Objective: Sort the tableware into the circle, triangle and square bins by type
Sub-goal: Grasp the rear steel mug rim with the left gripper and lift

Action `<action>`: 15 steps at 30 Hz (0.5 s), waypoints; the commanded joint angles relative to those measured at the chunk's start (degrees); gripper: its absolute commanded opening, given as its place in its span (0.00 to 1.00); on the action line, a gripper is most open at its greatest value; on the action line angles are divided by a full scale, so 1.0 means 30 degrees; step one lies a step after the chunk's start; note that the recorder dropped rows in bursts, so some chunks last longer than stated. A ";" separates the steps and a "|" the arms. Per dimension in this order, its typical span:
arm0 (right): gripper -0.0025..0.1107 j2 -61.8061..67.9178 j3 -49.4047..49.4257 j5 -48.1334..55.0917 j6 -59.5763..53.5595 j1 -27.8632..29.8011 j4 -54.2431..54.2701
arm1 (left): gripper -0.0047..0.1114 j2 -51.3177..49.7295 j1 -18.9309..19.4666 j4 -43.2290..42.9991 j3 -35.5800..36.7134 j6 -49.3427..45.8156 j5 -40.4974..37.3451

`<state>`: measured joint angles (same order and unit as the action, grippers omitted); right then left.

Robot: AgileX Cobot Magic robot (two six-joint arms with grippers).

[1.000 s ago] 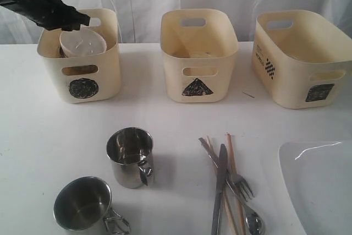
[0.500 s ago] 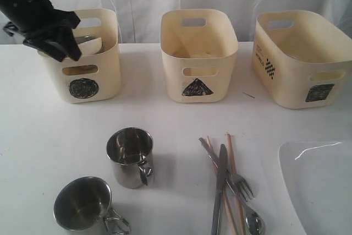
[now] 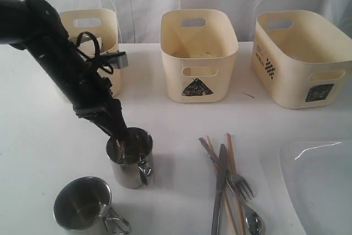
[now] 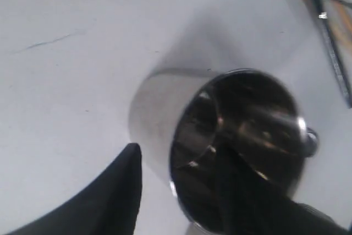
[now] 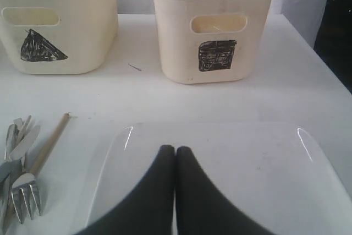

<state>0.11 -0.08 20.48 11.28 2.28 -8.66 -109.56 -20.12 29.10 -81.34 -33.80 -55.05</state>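
Note:
My left gripper [image 3: 120,135] [image 4: 177,149] is open astride the rim of the upright steel mug [image 3: 132,158] [image 4: 242,136], one finger inside it and one outside its wall. A second steel mug [image 3: 82,205] stands nearer the front. Knife [image 3: 220,185], fork [image 3: 239,182], spoon [image 3: 254,223] and chopsticks [image 3: 234,155] lie together. My right gripper [image 5: 175,149] hangs shut and empty over the white plate [image 5: 247,158] [image 3: 319,185]. At the back stand the circle bin [image 3: 102,26], triangle bin [image 3: 198,53] [image 5: 55,20] and square bin [image 3: 300,59] [image 5: 212,26]. Both bowls are partly hidden.
My left arm [image 3: 60,59] slants across the front of the circle bin and hides its mark. A white curtain hangs behind the bins. The right arm does not show in the exterior view.
The left arm has swung away from the circle bin and down to the nearer-centre mug, with one finger now inside it. The white bowl seen in the circle bin is still partly visible.

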 commanded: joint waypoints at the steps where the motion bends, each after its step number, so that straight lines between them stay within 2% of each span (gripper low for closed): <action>1: 0.02 -0.0036 0.0026 -0.0086 0.0037 -0.0002 0.0032 | 0.45 0.0056 -0.0228 -0.0362 0.1323 -0.0371 0.3156; 5: 0.02 -0.0036 0.0026 -0.0086 0.0037 -0.0002 0.0032 | 0.45 0.0056 -0.0228 -0.0319 0.2416 -0.0371 0.5647; 11: 0.02 -0.0036 0.0026 -0.0086 0.0037 -0.0002 0.0032 | 0.43 0.0056 -0.0228 -0.0371 0.4004 -0.0371 0.6933; 12: 0.02 -0.0036 0.0026 -0.0086 0.0037 -0.0002 0.0032 | 0.39 0.0056 -0.0228 -0.0371 0.4084 -0.0371 0.6986; 15: 0.02 -0.0036 0.0026 -0.0086 0.0037 -0.0002 0.0032 | 0.15 0.0155 -0.0228 -0.0371 0.4056 0.0160 0.6802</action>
<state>0.11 -0.08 20.48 11.28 2.28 -8.66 -109.66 -20.55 27.44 -69.65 -34.60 -33.90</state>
